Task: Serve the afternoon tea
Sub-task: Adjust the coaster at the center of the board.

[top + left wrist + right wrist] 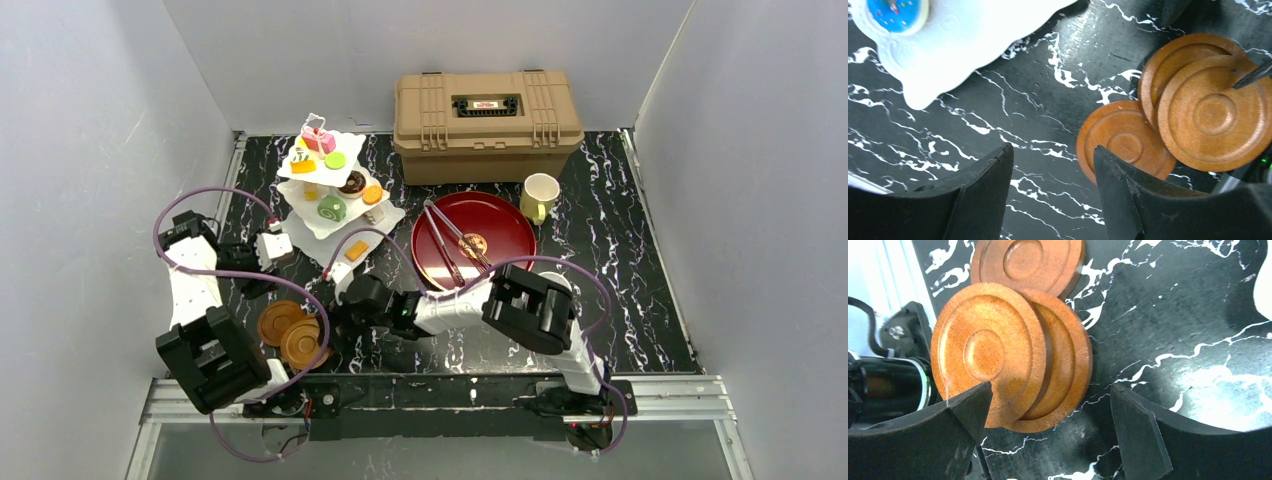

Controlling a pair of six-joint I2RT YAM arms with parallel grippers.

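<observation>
Three brown coasters (290, 330) lie near the front left; two overlap (998, 350) and a third (1028, 262) lies beside them. My right gripper (338, 308) is open just right of them; in the right wrist view (1050, 390) one finger overlaps the top coaster's edge. My left gripper (272, 250) is open and empty, above bare table between the stand and the coasters (1208, 110). The white three-tier stand (312, 228) holds several pastries, including a green roll (332, 208) and a blue donut (898, 12). The cream-yellow mug (540, 195) stands at the right.
A tan case (487, 125) stands at the back. A dark red tray (500, 225) holds tongs (450, 240) and a small biscuit. An orange cake (356, 249) lies by the stand's front edge. Walls close in left, right and back.
</observation>
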